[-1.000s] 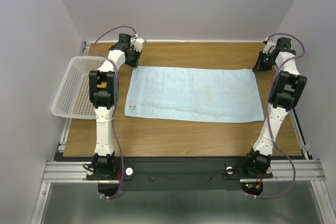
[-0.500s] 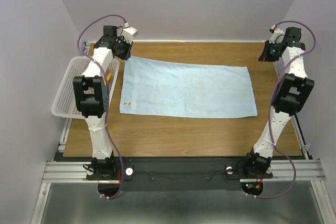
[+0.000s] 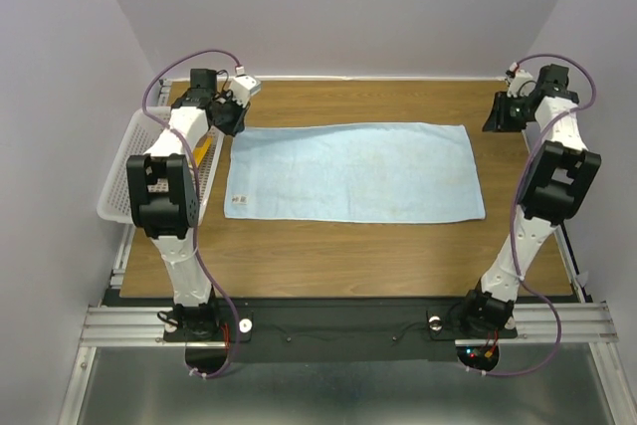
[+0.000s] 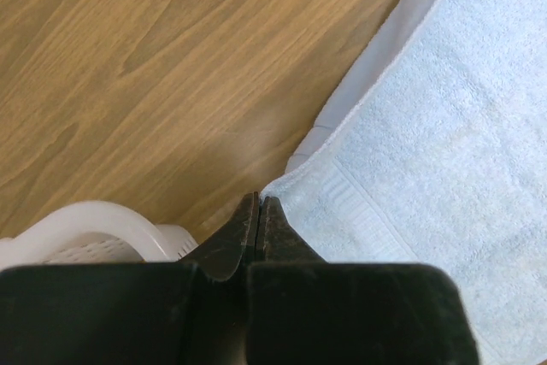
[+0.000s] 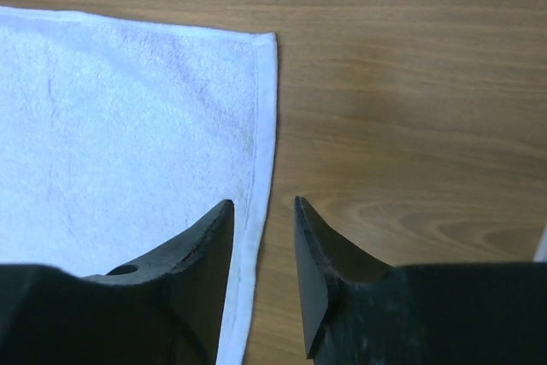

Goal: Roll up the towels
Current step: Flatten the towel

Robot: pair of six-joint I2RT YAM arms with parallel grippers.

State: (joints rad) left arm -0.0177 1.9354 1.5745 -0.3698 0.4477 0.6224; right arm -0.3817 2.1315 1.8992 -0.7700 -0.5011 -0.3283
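At the far left corner of the light blue towel (image 3: pixel 353 173), my left gripper (image 4: pixel 260 203) is clamped tight on the cloth, just beside the rim of the white basket (image 3: pixel 124 181). Since a second ago the towel has slid leftward across the table (image 3: pixel 348 256), and my left arm (image 3: pixel 164 181) has swung out over the basket. My right gripper (image 5: pixel 263 204) has let go. Its jaws now stand apart above the towel's far right corner, one finger over the hem, the other over bare wood, nothing between them. The towel lies flat but for its raised far left corner, spread lengthwise, with its white label (image 3: pixel 237 200) at the near left corner. The tabletop is brown wood grain, and pale lavender walls (image 3: pixel 348 7) close it in on three sides.
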